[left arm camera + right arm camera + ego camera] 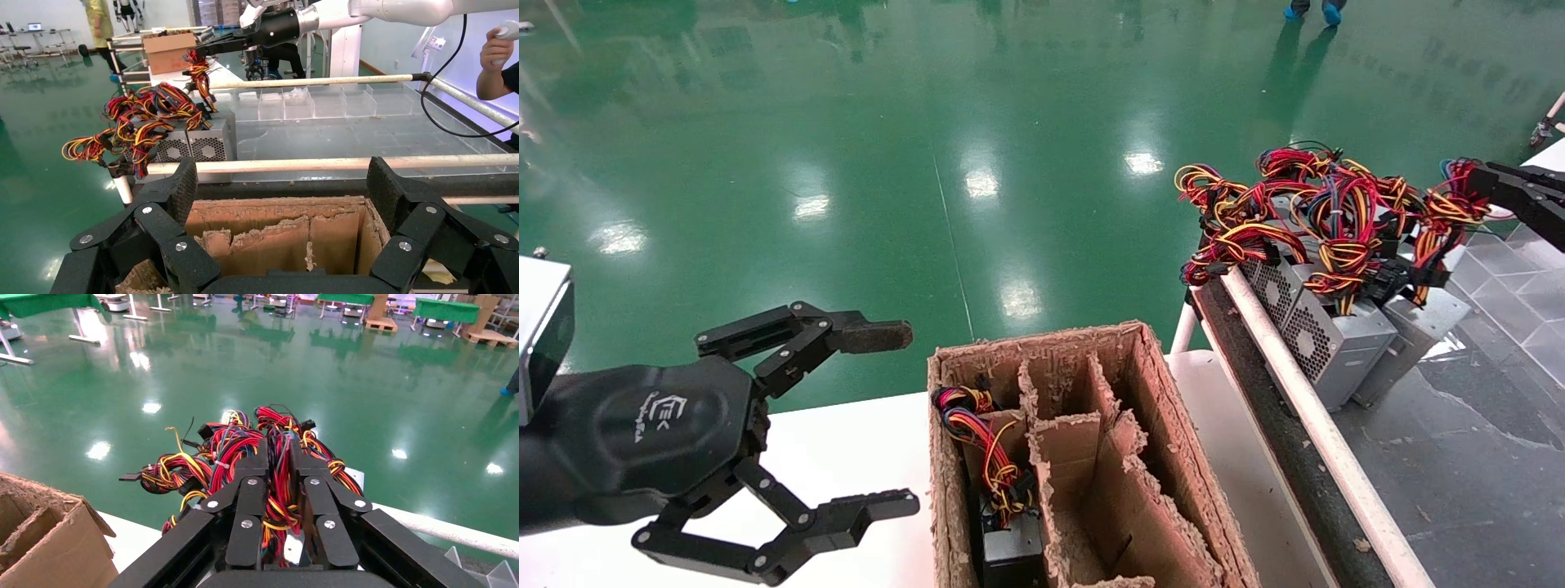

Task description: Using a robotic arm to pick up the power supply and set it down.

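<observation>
The right hand [279, 478] is nearly closed, pinching a wire bundle [278, 447] — the grey power supply [1324, 343] sits below it. The left hand [878, 420] hangs wide open, empty, beside the cardboard box [1164, 408].

The left gripper [878, 416] hangs over the white table [846, 457] at the near left, its black linkage fingers [870, 336] spread wide apart, a white logo on its palm. Just beside it stands a torn cardboard box [1173, 425] with ragged dividers — its left compartment holds a black unit [1009, 555] topped by red and yellow wires [985, 449]. Across a white rail [1303, 400], on a grey surface, grey power supplies [1336, 343] with fan grilles sit side by side under a tangle of red, yellow and orange cables [1328, 220]. The right gripper [1479, 186] reaches in from the far right edge — its fingertips meet the tangle's right end. Green glossy floor [846, 122] lies beyond.
</observation>
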### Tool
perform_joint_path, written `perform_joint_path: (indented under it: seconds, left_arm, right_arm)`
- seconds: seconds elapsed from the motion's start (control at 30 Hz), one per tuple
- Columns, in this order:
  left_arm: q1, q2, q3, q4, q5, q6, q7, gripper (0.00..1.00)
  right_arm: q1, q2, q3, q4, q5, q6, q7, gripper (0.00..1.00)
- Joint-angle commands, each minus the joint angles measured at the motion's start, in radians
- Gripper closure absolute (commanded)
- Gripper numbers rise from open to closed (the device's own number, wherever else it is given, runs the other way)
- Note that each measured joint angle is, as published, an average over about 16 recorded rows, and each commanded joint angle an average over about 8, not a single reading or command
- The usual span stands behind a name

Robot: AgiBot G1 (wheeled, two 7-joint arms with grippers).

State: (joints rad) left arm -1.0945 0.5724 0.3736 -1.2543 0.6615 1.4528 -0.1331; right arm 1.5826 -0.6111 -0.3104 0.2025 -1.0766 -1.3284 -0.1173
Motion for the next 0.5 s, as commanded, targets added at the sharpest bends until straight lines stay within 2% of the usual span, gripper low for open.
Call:
perform_joint_path:
  seconds: [0.03,0.5]
  left_arm:
    - [0.000,0.000,0.000,0.000,0.000,0.000,0.000,0.00]
    - [0.000,0.000,0.000,0.000,0.000,0.000,0.000,0.00]
  right_arm:
    - [0.007,-0.003,-0.003,-0.009,-0.004,0.000,-0.004,0.00]
    - [0.057,-0.008,-0.033,-0.062,-0.052,0.019,0.005,0.00]
